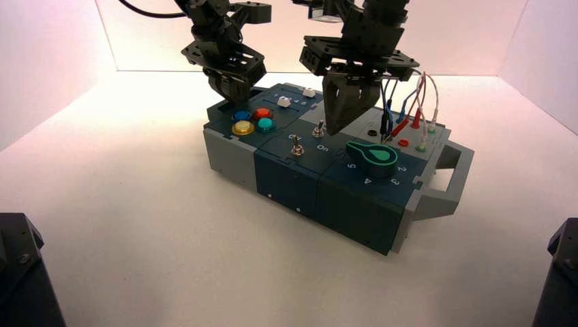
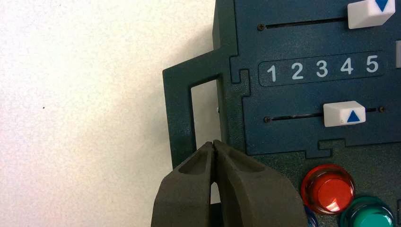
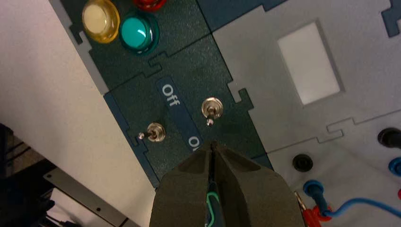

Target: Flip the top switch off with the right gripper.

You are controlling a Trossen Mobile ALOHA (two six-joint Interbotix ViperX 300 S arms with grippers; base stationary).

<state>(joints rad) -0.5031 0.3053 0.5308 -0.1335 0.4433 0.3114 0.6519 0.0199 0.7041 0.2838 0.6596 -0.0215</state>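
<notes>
Currently the right gripper (image 3: 213,144), jaws pressed together and empty, hovers just beside the top switch (image 3: 210,109) near the display window (image 3: 309,61), where a skewed push could slip off the lever or catch the twin toggle (image 3: 153,133).

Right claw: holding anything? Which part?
Nothing held. The right claw is shut and empty, tips near the top switch. Left claw is shut and empty too.

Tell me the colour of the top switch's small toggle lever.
Silver metal lever, clearest in the right wrist view.
</notes>
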